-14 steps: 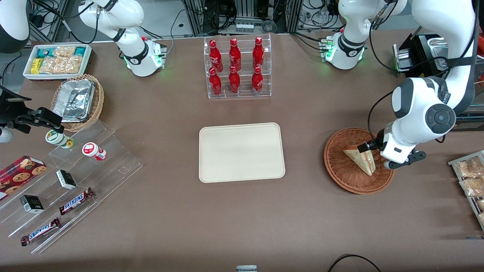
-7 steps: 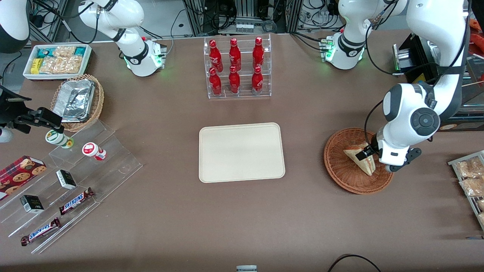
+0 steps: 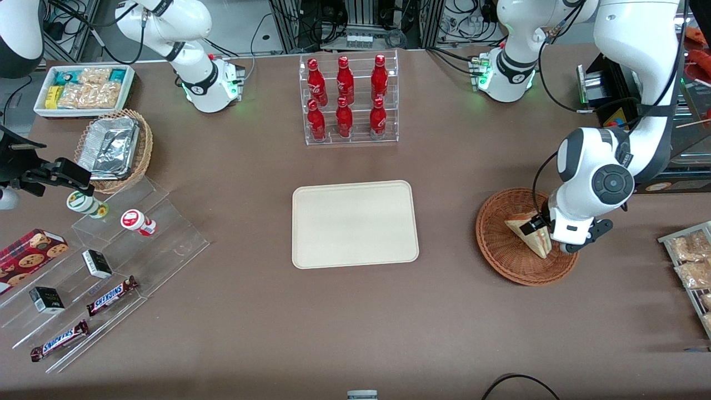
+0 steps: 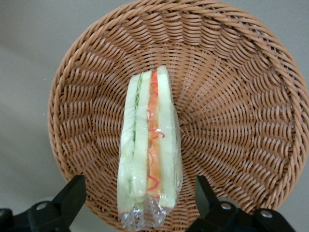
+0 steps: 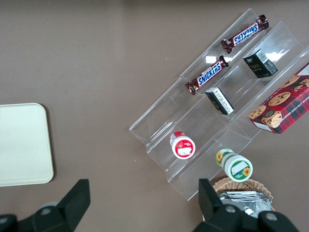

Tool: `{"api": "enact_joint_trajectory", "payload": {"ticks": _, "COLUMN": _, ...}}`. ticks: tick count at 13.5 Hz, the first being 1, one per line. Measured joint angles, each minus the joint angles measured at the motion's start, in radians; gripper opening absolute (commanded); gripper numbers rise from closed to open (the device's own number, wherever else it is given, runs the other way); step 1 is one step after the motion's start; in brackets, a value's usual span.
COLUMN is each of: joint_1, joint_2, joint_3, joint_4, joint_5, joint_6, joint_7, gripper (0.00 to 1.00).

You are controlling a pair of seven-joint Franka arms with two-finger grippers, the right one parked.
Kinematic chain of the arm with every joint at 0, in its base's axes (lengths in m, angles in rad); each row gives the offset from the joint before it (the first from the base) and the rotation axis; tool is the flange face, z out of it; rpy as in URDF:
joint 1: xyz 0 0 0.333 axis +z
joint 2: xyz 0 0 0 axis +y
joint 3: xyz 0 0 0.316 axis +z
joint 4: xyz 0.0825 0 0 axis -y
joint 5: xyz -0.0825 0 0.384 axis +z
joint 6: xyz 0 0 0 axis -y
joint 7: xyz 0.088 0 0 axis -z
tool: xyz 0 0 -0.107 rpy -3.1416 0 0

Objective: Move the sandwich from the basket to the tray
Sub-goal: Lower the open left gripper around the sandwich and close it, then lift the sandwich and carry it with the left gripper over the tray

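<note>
Left gripper (image 4: 140, 205) hung low over the reddish-brown wicker basket (image 3: 502, 253), fingers (image 4: 72, 193) spread wide astride the wrapped sandwich (image 4: 149, 150), gripping nothing, cream tray (image 3: 355, 261) bare.

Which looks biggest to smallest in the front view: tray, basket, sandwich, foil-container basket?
1. tray
2. basket, under the open gripper
3. foil-container basket
4. sandwich, partly hidden by the gripper

All rest at table level, so nearness to the camera hardly skews this.

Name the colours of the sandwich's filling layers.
Red-orange and pale green between pale bread, clearest in the left wrist view: sandwich, gripper over it.
</note>
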Motion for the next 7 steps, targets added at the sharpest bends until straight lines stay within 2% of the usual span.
{"api": "enact_joint_trajectory", "payload": {"ticks": 5, "joint_1": 0.002, "joint_2": 0.011, "joint_3": 0.002, "joint_4": -0.067, "joint_5": 0.000, "joint_6": 0.112, "joint_7": -0.030, "gripper": 0.99}}
{"api": "enact_joint_trajectory", "payload": {"ticks": 6, "joint_1": 0.002, "joint_2": 0.018, "joint_3": 0.002, "joint_4": -0.071, "joint_5": 0.000, "joint_6": 0.116, "joint_7": -0.035, "gripper": 0.77}}
{"api": "enact_joint_trajectory", "payload": {"ticks": 7, "joint_1": 0.002, "joint_2": 0.025, "joint_3": 0.002, "joint_4": -0.072, "joint_5": 0.000, "joint_6": 0.118, "joint_7": -0.037, "gripper": 0.38}}
